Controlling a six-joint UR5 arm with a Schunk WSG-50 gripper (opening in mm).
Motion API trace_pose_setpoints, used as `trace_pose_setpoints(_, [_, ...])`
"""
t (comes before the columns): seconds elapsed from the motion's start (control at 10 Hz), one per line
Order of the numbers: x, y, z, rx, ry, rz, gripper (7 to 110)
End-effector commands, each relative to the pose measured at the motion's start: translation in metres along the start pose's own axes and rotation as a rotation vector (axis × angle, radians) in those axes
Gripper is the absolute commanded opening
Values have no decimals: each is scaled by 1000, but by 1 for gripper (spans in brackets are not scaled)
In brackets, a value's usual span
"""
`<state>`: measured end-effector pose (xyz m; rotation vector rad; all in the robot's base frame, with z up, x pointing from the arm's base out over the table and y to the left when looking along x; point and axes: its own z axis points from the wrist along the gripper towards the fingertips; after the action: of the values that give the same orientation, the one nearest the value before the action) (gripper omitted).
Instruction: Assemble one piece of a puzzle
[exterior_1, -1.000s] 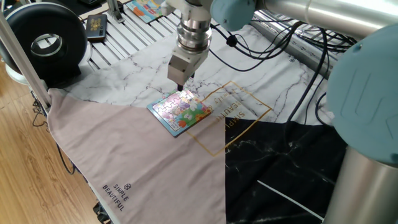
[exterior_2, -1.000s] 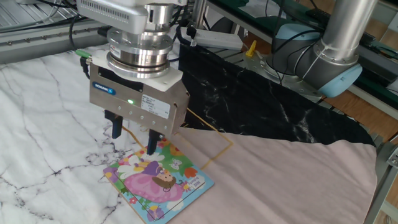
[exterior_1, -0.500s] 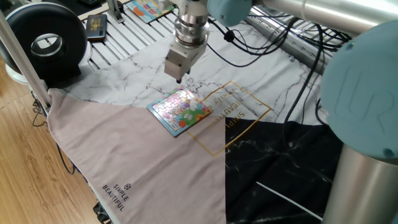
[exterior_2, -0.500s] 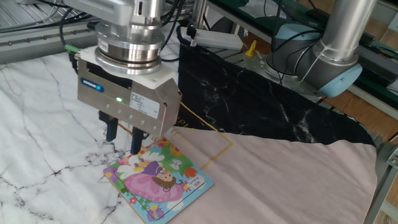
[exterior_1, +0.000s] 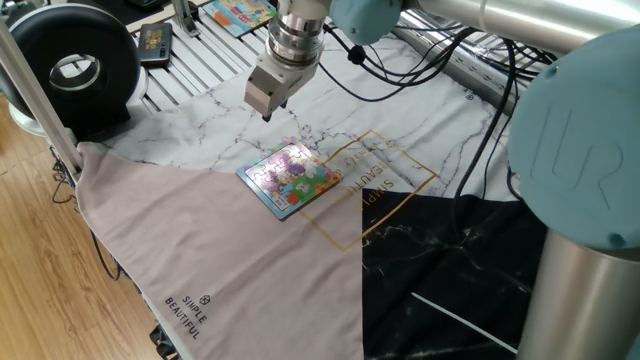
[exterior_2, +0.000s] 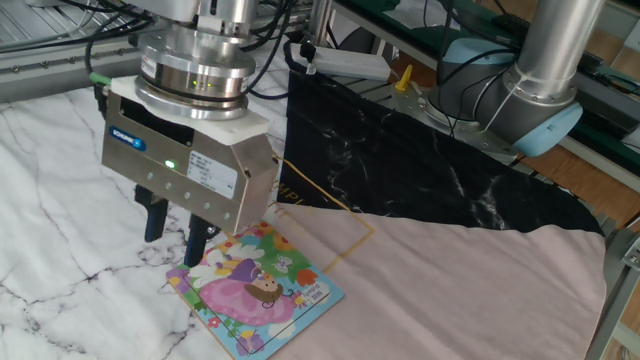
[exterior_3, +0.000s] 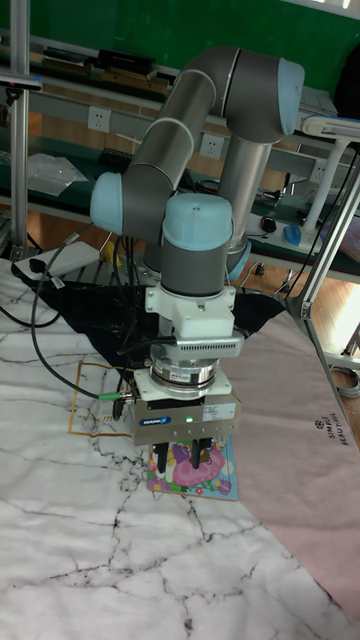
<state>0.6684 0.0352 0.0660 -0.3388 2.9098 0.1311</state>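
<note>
Both fixed views put the puzzle (exterior_1: 291, 178) flat, partly on the marble-patterned cloth (exterior_2: 50, 200), near the middle of the table, across the edge where the pinkish-grey cloth (exterior_1: 200, 250) begins. Its blue-rimmed cartoon picture looks filled across the face; I cannot pick out the piece as a separate thing in any view, so by my judgement it sits in the board, most likely near the corner that faces the gripper.

Over the last second the gripper (exterior_2: 172, 225) has risen off that corner and drifted away across the marble cloth, towards the slatted end of the table. A second ago its fingertips stood right at the board's edge; now they hang clear above the cloth beside it, touching nothing. The two fingers stand a little apart with nothing between them, in the other fixed view; the tall fixed view (exterior_3: 190, 452) shows them both clearly too.

That retreat reads as placing done and release made. The puzzle itself has not shifted between frames. The second colourful board (exterior_1: 236, 14) at the far table edge lies untouched.
</note>
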Motion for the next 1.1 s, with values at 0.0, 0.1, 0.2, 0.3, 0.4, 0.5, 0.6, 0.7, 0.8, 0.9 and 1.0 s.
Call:
trace_pose_setpoints(0.0, [9,-9,-2,33,40,37,44])
trace_pose_setpoints(0.1, [8,-7,-2,25,38,45,44])
trace_pose_setpoints(0.2, [15,-7,-2,24,66,40,44])
trace_pose_setpoints(0.3, [19,-5,-2,20,81,58,44])
trace_pose_setpoints(0.4, [21,6,-1,-26,91,101,44])
trace_pose_setpoints(0.5, [21,5,0,-24,88,86,44])
trace_pose_setpoints(0.6, [20,3,0,-18,85,77,44])
trace_pose_setpoints(0.7, [17,0,0,-5,71,60,44])
trace_pose_setpoints(0.8, [11,-10,0,34,48,37,44])
trace_pose_setpoints(0.9, [9,-10,0,31,40,22,44])
trace_pose_setpoints(1.0, [7,-4,0,8,30,28,44])
